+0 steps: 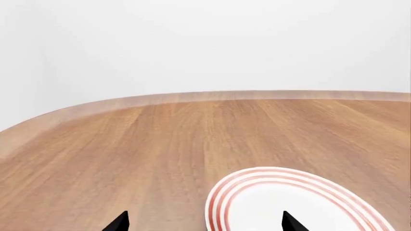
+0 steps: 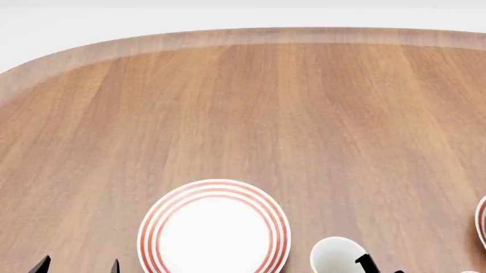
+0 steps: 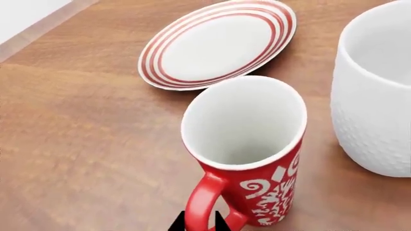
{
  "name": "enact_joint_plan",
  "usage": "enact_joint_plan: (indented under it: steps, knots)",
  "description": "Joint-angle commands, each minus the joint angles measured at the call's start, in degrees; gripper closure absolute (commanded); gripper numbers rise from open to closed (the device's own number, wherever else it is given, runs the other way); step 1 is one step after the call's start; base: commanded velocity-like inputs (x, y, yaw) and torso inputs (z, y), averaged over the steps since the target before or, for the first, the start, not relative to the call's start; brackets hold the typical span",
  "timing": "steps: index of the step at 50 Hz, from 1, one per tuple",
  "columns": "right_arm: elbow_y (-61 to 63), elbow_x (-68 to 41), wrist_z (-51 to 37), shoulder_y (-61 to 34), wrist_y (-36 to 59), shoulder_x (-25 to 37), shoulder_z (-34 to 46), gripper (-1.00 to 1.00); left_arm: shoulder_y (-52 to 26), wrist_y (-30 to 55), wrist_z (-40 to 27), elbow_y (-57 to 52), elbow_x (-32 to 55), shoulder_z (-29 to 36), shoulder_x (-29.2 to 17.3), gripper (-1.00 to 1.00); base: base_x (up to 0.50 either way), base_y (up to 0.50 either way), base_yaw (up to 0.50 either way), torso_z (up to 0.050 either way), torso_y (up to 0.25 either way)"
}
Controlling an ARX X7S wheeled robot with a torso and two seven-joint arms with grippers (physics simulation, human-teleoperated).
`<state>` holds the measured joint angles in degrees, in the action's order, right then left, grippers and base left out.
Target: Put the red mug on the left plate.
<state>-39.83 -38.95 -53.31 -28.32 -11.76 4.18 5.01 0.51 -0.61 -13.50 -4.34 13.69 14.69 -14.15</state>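
The red mug, patterned in white scrolls and white inside, shows only in the right wrist view. My right gripper is shut on its red loop handle, one dark fingertip on each side. Beyond the mug lies the left plate, white with red rings; the mug is short of it. The head view has this plate near the lower middle, and it also shows in the left wrist view. My left gripper is open and holds nothing, one fingertip over the plate's rim, the other over bare wood.
A larger plain white mug stands close beside the red mug; the head view shows its rim right of the left plate. A second ringed plate peeks in at the right edge. The wooden table stretches far ahead to a rounded edge.
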Motion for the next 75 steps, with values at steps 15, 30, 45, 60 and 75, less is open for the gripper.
enact_joint_plan:
  steps: [15, 30, 45, 60, 75]
  knots:
    - [13.3, 2.4, -3.1, 3.9, 3.6, 1.8, 5.9, 1.0, 0.1, 0.0, -0.6, -0.5, 0.6, 0.5, -0.6, -1.0, 0.0, 0.0, 0.0, 0.0, 0.001]
    - [29.1, 6.4, -5.4, 6.7, 8.5, 4.6, 12.8, 1.0, -0.1, -0.2, -0.7, -0.3, 1.0, 0.7, -0.9, -1.0, 0.0, 0.0, 0.0, 0.0, 0.0]
    - [38.2, 7.2, -3.8, 6.6, 12.5, 6.5, 18.0, 1.0, -0.1, -0.1, -1.1, -0.5, 1.4, 0.9, -1.2, -1.0, 0.0, 0.0, 0.0, 0.0, 0.0]
    - [41.8, 10.6, -2.6, 5.8, 14.4, 6.6, 23.6, 1.0, 0.1, -0.4, -1.5, -0.8, 1.6, 1.0, -1.5, -1.0, 0.0, 0.0, 0.0, 0.0, 0.0]
    - [40.9, 10.1, 5.9, 4.8, 12.0, 6.7, 28.5, 1.0, -0.2, -0.5, -1.6, -0.6, 2.0, 1.2, -1.7, -1.0, 0.0, 0.0, 0.0, 0.0, 0.001]
